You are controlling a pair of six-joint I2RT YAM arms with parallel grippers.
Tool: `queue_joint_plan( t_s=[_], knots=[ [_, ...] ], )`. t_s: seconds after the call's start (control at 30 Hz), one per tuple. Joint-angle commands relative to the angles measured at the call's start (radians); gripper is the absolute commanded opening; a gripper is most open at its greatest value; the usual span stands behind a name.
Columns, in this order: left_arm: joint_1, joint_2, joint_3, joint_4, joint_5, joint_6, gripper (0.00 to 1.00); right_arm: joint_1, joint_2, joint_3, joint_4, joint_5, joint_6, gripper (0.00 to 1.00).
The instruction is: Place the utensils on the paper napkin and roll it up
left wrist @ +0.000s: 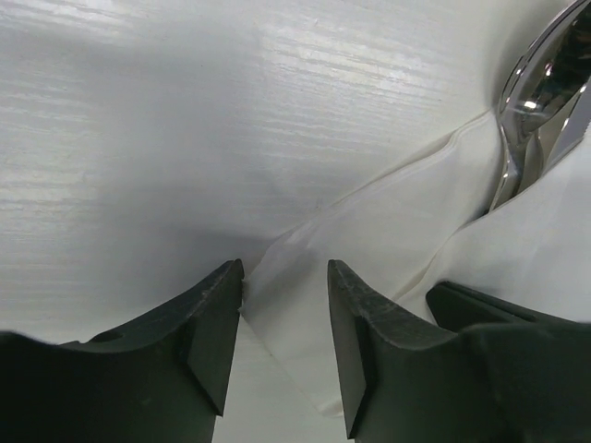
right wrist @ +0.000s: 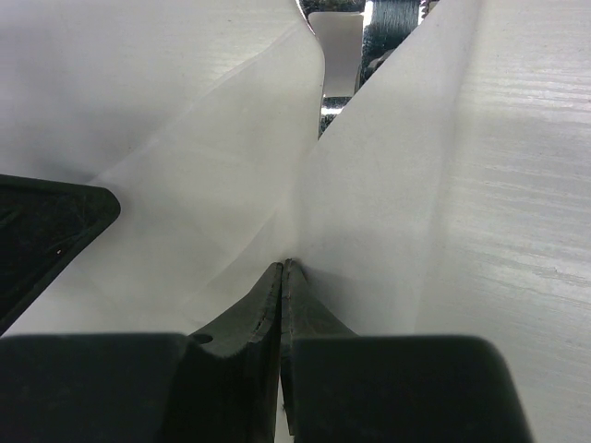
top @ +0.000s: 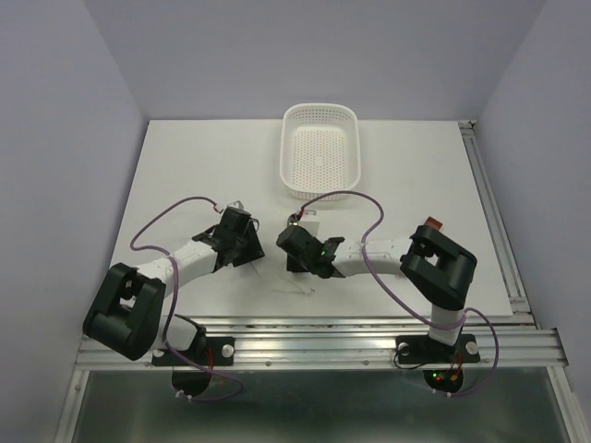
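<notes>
The white paper napkin (left wrist: 388,231) lies crumpled on the table between my two grippers. My left gripper (left wrist: 284,277) is open, its jaws standing on either side of a napkin corner without pinching it. My right gripper (right wrist: 283,266) is shut on a raised fold of the napkin (right wrist: 222,185). The spoon's shiny bowl (left wrist: 545,83) pokes out of the paper folds at the far side. In the right wrist view a strip of its metal (right wrist: 369,37) shows; its handle is hidden. From above, the left gripper (top: 242,235) and right gripper (top: 294,242) sit close together at mid-table.
A white perforated basket (top: 319,111) stands at the back of the table, beyond both grippers. An aluminium rail (top: 499,231) runs along the table's right edge, another along the front by the arm bases. Purple cables loop over both arms.
</notes>
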Motion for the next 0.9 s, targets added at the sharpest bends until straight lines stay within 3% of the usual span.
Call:
queue_joint_plan(
  t_s=[0.0,0.03,0.13,0.17,0.27,0.5,0.87],
  knots=[
    [-0.002,0.027,0.0,0.018,0.051,0.021,0.5,0.016,0.018,-0.052,-0.021,-0.019,0.013,0.04],
    [0.0,0.028,0.003,0.025,0.082,0.023,0.47,0.016,0.017,-0.055,-0.017,-0.017,0.015,0.04],
    [-0.002,0.023,0.023,0.051,0.129,0.021,0.24,0.016,0.013,-0.072,0.005,-0.023,0.024,0.04],
    [-0.002,0.018,0.03,0.051,0.161,0.021,0.12,0.014,0.012,-0.077,0.015,-0.025,0.024,0.04],
    [-0.003,-0.021,0.066,0.053,0.224,0.003,0.0,0.016,0.004,-0.097,0.048,-0.028,0.029,0.04],
    [-0.046,-0.106,0.15,0.096,0.298,-0.066,0.0,0.016,-0.028,-0.186,0.183,-0.027,0.049,0.03],
    [-0.158,0.027,0.19,0.203,0.321,-0.132,0.0,0.016,-0.077,-0.311,0.379,-0.014,0.07,0.03]
  ],
)
